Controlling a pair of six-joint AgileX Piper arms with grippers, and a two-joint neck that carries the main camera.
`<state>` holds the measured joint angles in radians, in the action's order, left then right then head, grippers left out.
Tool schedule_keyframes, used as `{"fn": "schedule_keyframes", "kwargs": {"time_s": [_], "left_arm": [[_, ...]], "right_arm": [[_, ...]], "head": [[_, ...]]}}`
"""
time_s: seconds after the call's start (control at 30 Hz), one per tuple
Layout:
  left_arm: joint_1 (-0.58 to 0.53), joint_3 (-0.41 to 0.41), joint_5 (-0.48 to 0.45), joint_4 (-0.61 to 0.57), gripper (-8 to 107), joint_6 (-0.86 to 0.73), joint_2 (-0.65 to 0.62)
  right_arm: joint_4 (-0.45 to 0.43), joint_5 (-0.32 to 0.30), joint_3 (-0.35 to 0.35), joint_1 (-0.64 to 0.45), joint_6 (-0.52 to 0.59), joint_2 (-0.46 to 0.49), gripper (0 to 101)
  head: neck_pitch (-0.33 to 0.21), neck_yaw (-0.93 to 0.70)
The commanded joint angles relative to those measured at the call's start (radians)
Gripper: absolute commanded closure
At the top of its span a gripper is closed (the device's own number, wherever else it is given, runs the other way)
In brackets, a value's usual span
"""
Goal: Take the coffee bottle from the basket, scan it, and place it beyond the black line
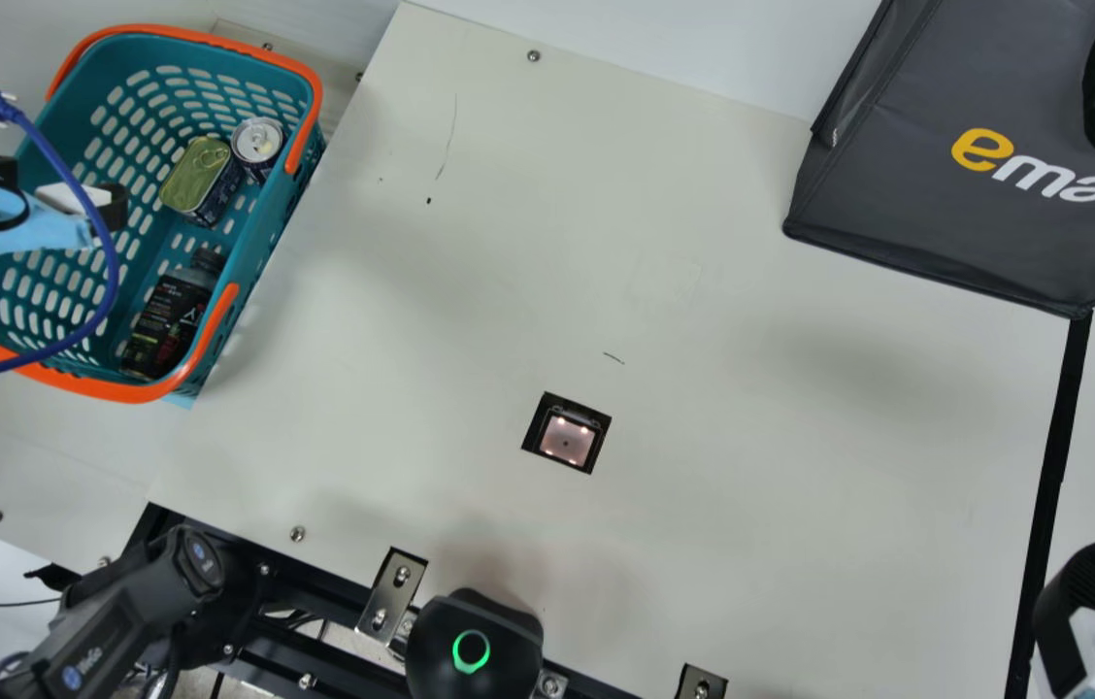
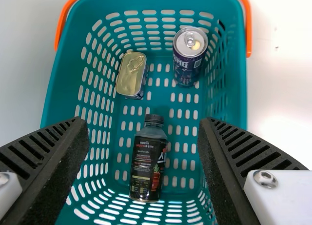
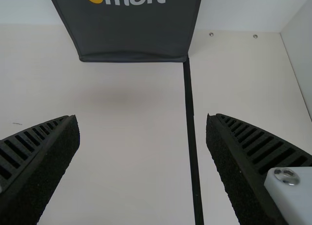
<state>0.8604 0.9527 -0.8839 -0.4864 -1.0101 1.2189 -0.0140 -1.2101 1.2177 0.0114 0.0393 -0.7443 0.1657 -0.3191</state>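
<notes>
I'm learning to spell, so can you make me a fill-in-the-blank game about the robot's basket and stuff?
The teal plastic basket has handles coloured ____.
The dark plastic bottle, tall round metal can and short gold-lidded tin inside make ____ things.
The black ribbed left gripper is not shut but ____.
The long black line reaches a dark grey fabric ____.

Missing words: orange; three; open; bag.

Looking down: high in main view; closer from left wrist, sharing main's basket (image 2: 238, 88); slantwise from right, sharing bag (image 3: 131, 34).
</notes>
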Motion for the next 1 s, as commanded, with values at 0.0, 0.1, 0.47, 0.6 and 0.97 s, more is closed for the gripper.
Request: {"fn": "schedule_keyframes", "kwargs": {"time_s": [0.0, 0.1, 0.47, 0.6, 0.97], "left_arm": [[0.0, -0.004, 0.021, -0.004, 9, -0.017, 0.023], [0.001, -0.007, 0.047, -0.009, 9, -0.047, 0.063], [0.01, 0.021, 0.075, -0.029, 9, -0.163, 0.203], [0.009, 0.034, 0.079, -0.04, 9, -0.203, 0.249], [-0.019, 0.072, 0.116, -0.039, 9, -0.256, 0.373]], "right_arm": [[0.0, 0.0, 0.0, 0.0, 0.0, 0.0, 10], [0.0, 0.0, 0.0, 0.0, 0.0, 0.0, 10], [0.0, 0.0, 0.0, 0.0, 0.0, 0.0, 10], [0.0, 0.0, 0.0, 0.0, 0.0, 0.0, 10], [0.0, 0.0, 0.0, 0.0, 0.0, 0.0, 10]], "head": [[-0.027, -0.002], [-0.027, -0.002], [-0.027, -0.002], [-0.027, -0.002], [-0.027, -0.002]]}}
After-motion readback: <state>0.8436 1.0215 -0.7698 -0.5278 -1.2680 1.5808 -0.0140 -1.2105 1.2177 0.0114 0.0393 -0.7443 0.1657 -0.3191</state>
